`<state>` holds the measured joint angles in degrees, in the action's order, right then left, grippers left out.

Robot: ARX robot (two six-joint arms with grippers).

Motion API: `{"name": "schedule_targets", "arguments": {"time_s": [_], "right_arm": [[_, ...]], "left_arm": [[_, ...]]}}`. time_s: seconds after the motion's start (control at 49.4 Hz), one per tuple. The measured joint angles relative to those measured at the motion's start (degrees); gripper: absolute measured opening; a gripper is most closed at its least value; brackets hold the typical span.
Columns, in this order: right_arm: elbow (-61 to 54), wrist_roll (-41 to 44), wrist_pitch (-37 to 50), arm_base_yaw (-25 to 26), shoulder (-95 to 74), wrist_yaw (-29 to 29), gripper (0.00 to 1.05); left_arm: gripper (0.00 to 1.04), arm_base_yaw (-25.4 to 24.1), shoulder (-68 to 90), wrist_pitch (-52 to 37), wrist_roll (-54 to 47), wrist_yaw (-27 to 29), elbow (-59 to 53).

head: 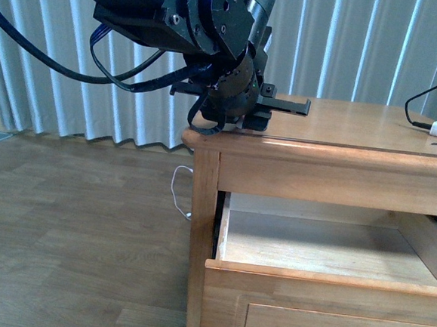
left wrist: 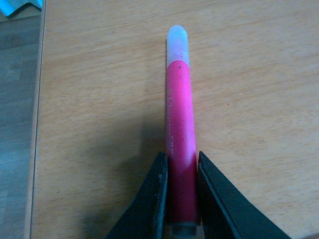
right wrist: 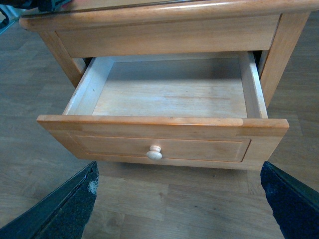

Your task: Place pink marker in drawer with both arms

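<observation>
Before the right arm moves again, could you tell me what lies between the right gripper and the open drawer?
Nothing: in the right wrist view only bare floor shows between the right gripper and the drawer front.

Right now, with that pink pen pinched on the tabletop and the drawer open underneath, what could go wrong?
1. The left gripper holds the pink marker near one end only, so most of it sticks out. It might swing or slip when lifted.
2. The drawer opens below and in front of the tabletop, with its back part tucked under it. The marker or gripper could knock the table edge on the way down, or the marker could drop to the floor.
</observation>
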<state>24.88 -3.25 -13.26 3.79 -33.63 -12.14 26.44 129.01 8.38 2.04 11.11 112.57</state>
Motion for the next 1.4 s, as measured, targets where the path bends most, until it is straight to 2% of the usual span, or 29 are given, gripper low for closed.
{"name": "schedule_targets", "arguments": {"time_s": [0.081, 0.384, 0.748, 0.91, 1.072, 1.396], "right_arm": [[0.0, 0.0, 0.0, 0.0, -0.02, 0.0, 0.96], [0.0, 0.0, 0.0, 0.0, -0.02, 0.0, 0.96], [0.0, 0.0, 0.0, 0.0, -0.02, 0.0, 0.96], [0.0, 0.0, 0.0, 0.0, -0.02, 0.0, 0.96], [0.0, 0.0, 0.0, 0.0, -0.02, 0.0, 0.96], [0.0, 0.0, 0.0, 0.0, -0.02, 0.0, 0.96]], "left_arm": [[0.15, -0.11, -0.55, -1.27, -0.13, -0.9, -1.16], [0.15, -0.96, -9.22, -12.13, -3.82, -13.4, -14.47], [0.15, -1.07, -27.47, -16.87, -13.51, -26.18, -32.15], [0.15, 0.57, -29.33, -17.51, -17.75, -26.27, -36.68], [0.15, 3.19, -26.58, -18.8, -21.31, -23.17, -39.56], [0.15, 6.25, -14.58, -24.04, -21.27, -18.08, -40.15]]}}
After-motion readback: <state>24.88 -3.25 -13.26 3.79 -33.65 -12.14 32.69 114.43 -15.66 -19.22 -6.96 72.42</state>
